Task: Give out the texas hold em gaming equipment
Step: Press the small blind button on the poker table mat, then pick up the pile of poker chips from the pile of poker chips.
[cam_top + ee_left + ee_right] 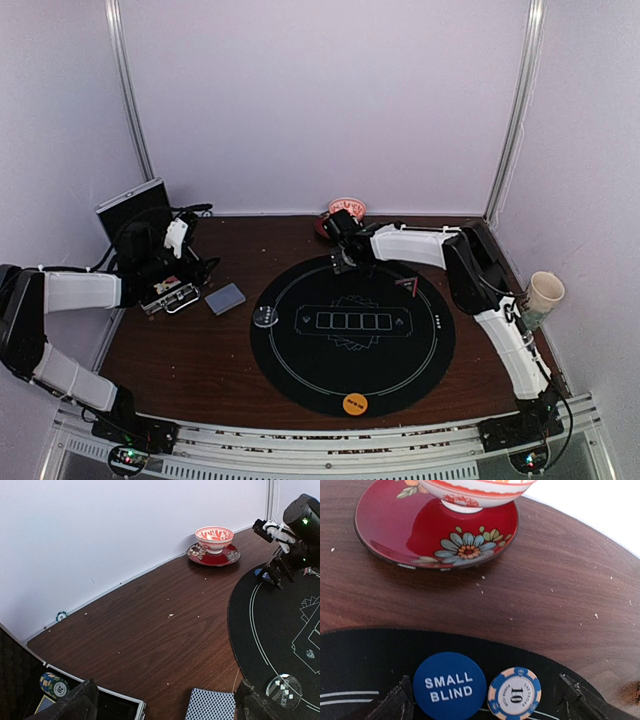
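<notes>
Right wrist alone reads SMALL BLIND on blue disc [449, 685].

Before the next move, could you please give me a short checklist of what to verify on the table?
1. Right gripper open: ok, fingers wide, nothing held.
2. Blue disc and striped chip flat on the mat: ok, side by side near its far edge.
3. Saucer apart from the mat: ok, bare table between them.
4. Left gripper open: ok, empty.
5. Deck of cards within reach: ok, face down just ahead of the left gripper.
6. Chips left in the case: cannot tell how many; one stack shows.
</notes>
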Controlling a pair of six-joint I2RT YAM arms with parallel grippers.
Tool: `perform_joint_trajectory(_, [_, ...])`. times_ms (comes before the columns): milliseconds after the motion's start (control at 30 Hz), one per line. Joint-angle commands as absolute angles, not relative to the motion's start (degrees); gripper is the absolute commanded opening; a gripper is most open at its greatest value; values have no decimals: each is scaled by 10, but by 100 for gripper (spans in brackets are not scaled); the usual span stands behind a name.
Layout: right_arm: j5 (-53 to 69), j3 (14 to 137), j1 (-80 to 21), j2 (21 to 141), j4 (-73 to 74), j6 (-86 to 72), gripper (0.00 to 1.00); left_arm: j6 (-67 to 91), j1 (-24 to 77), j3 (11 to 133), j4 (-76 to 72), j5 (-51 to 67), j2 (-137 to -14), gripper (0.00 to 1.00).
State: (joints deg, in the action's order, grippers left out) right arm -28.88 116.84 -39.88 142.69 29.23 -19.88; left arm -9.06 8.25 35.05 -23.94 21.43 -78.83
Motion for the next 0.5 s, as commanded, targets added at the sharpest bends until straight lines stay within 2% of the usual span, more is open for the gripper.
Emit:
perform_joint_trajectory(0, [-256, 1122, -400, 1355, 299, -195, 100, -96, 83, 366, -258, 213, -792, 98])
perform_joint_trajectory(267, [-220, 983, -354, 1203, 309, -232, 100, -94, 83, 366, -256, 218, -789, 98])
perform_joint_trajectory(467, [-232, 791, -306, 1059, 289, -251, 100, -93, 83, 362, -256, 222, -780, 98])
